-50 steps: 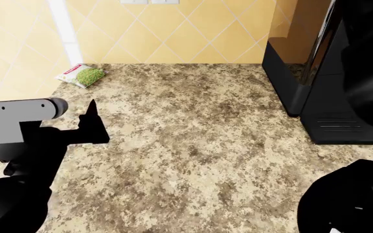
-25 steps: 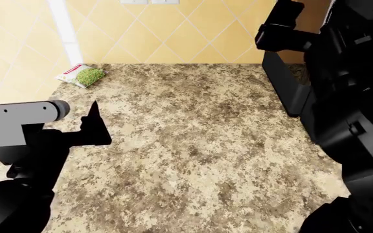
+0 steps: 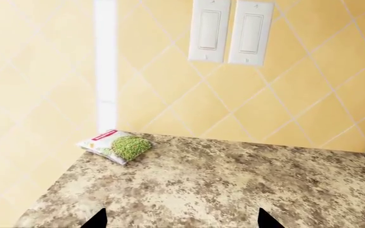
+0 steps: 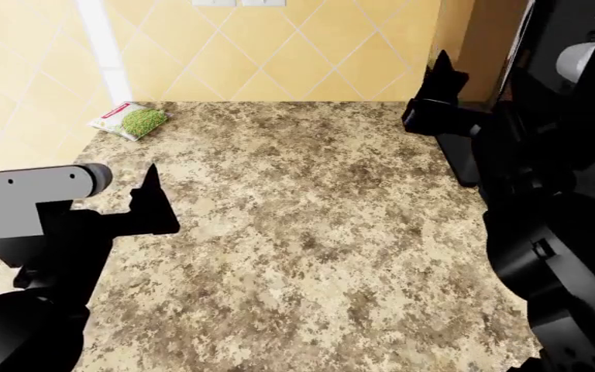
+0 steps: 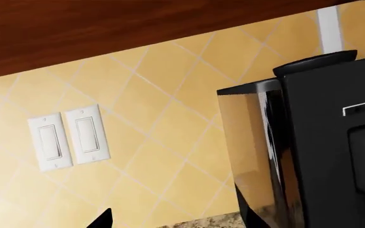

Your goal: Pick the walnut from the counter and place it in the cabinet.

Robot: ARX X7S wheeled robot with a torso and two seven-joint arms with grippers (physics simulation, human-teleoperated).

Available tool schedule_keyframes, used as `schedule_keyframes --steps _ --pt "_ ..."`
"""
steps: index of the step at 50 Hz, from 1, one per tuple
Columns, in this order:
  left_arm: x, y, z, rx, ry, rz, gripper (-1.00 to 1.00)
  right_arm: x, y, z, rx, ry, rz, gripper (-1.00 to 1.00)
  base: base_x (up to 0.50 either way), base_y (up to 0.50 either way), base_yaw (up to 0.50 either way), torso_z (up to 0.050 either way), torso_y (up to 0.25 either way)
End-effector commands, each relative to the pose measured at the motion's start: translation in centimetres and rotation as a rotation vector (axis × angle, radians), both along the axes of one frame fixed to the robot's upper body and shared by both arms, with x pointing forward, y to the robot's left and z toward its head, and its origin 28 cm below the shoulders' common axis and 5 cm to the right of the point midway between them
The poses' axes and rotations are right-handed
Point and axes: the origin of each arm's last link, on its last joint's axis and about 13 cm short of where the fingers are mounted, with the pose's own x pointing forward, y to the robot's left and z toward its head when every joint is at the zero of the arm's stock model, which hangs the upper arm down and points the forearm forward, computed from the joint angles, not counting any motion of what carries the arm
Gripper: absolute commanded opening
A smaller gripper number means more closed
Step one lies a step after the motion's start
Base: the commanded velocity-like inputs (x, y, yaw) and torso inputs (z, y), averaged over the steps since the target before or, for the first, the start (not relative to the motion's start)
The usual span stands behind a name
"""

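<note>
While the walnut shows at the back left of the counter, hovering here with left gripper (image 4: pixel 151 203) low near the walnut, right gripper (image 4: pixel 437 99) raised by the black appliance (image 4: pixel 504 147), both jaws spread and empty, nearer arm unclear.

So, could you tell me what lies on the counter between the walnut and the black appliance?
Nothing: the head view shows only bare counter between the walnut and the black appliance. The walnut shows in the head and left wrist views.
</note>
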Motion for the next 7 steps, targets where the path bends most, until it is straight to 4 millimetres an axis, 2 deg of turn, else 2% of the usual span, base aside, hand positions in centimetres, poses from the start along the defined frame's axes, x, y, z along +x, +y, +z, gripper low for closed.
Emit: schedule_keyframes --steps 1,7 --pt "-0.08 -0.1 -0.09 -0.002 0.0 -0.002 1.0 -0.53 -0.11 -1.11 0.002 0.027 -0.004 1.0 0.0 0.0 0.0 0.0 0.0" --pt "-0.06 -0.14 -0.12 -0.002 0.001 -0.002 1.0 -0.76 -0.04 -1.76 -0.01 0.043 -0.001 1.0 0.0 0.0 0.0 0.0 0.0"
